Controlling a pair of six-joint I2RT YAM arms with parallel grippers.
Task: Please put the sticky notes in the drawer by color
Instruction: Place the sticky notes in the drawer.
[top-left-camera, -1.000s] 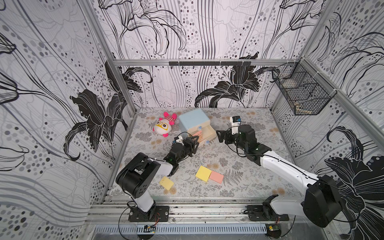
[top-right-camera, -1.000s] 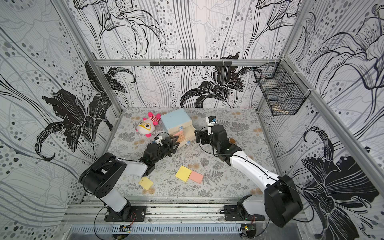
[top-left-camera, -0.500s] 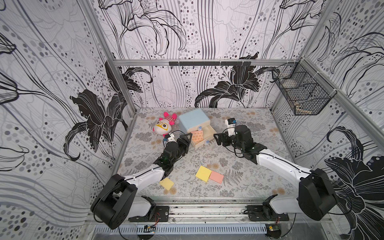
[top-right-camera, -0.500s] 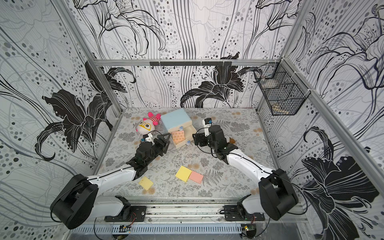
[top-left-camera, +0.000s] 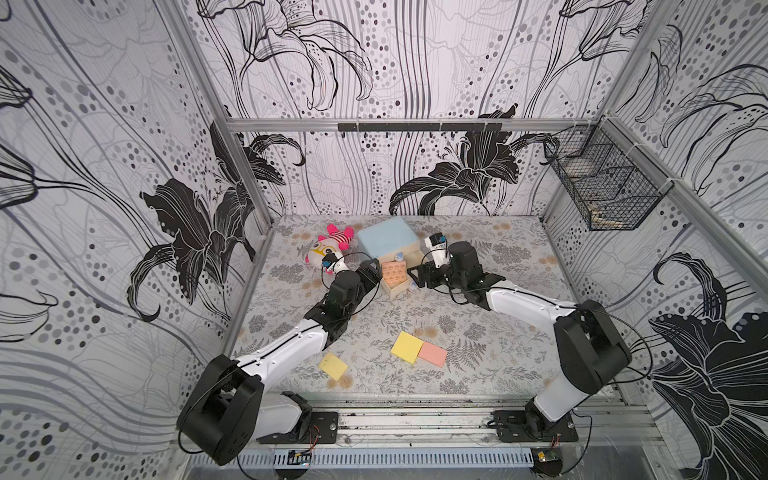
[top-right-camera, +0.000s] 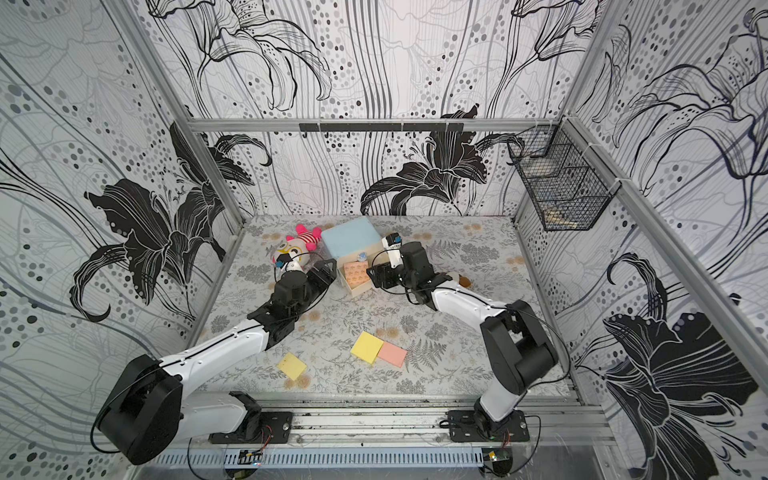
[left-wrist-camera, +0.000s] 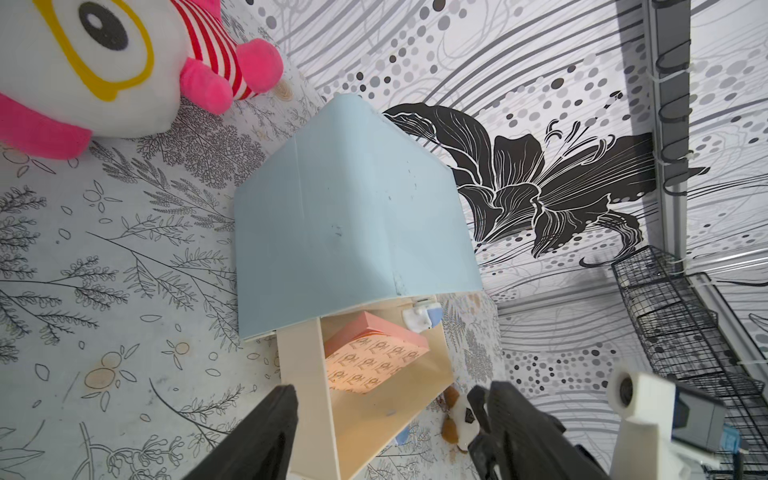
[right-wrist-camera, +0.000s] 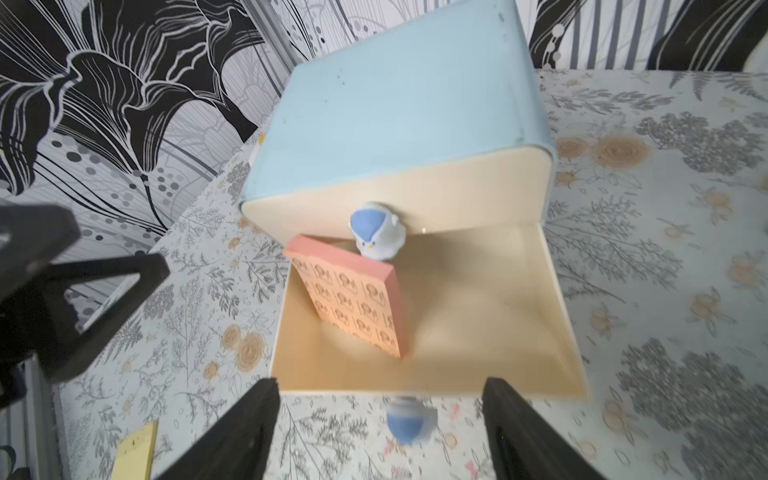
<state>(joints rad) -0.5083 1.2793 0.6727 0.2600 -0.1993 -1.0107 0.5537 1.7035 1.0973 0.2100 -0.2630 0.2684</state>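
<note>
Pink sticky note (top-left-camera: 394, 272) is leaning tilted inside the pulled-out drawer (top-left-camera: 400, 288) at mid-frame. Two yellow pads (top-left-camera: 407, 347), (top-left-camera: 333, 365) and another pink pad (top-left-camera: 433, 353) are lying on the bench (top-left-camera: 498, 353) lower down. The left arm (top-left-camera: 286, 349) and right arm (top-left-camera: 528, 305) are flanking the drawer, jaws open and empty.

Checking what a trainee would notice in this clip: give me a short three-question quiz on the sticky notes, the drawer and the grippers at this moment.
1. True or false: the pink sticky pad in the open drawer lies flat on its floor.
2. How many sticky pads lie on the table outside the chest? A) two B) three C) four
3. What does the left gripper hold?
Key: 1. False, it is tilted with one edge raised. 2. B: a lone yellow pad, plus a second yellow pad beside a loose pink pad. 3. Nothing; it is open, like the right gripper.
</note>
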